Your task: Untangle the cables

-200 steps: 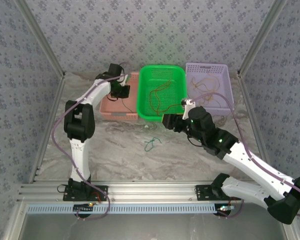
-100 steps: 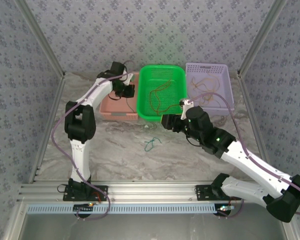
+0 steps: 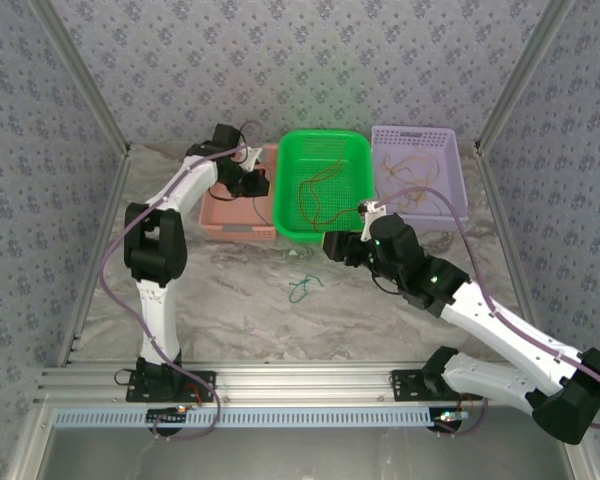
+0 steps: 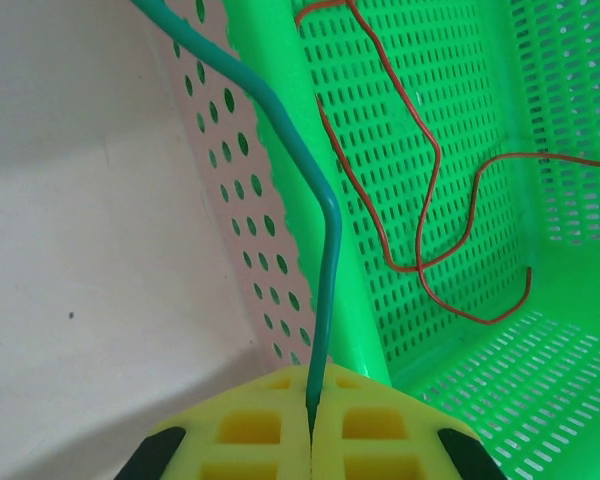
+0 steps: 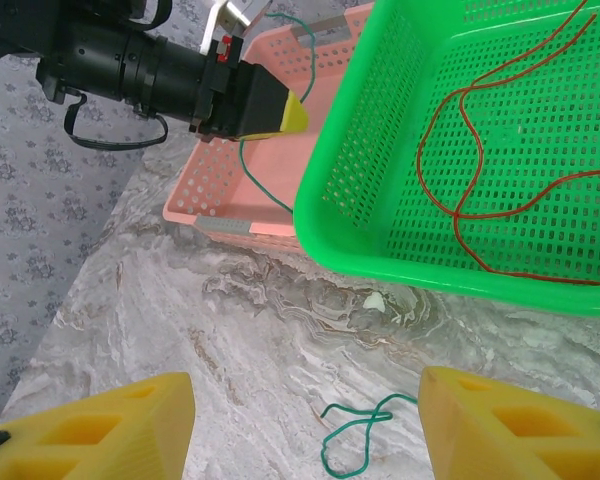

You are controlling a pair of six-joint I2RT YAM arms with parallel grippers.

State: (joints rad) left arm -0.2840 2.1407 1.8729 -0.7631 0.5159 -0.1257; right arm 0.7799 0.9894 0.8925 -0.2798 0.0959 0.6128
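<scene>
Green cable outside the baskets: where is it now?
The cable lies on the table, centre of the top view, just in front of the green basket.

Counter: we see a grey-white marbled counter [image 3: 230,300].
Far side: pink perforated plastic basket [image 3: 235,222], green perforated plastic basket [image 3: 325,135], lilac perforated plastic basket [image 3: 450,170], side by side.
Middle: thin green looped cable [image 3: 302,288], lying loose.

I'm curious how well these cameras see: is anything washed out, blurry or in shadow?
Top external view: even light and sharp, though the green basket glows oversaturated. Left wrist view: the pink basket is washed nearly white inside, shadowed bottom left; the left gripper, shut on the teal cable, looks slightly soft. Right wrist view: crisp table; the open right gripper looks soft-edged.
</scene>
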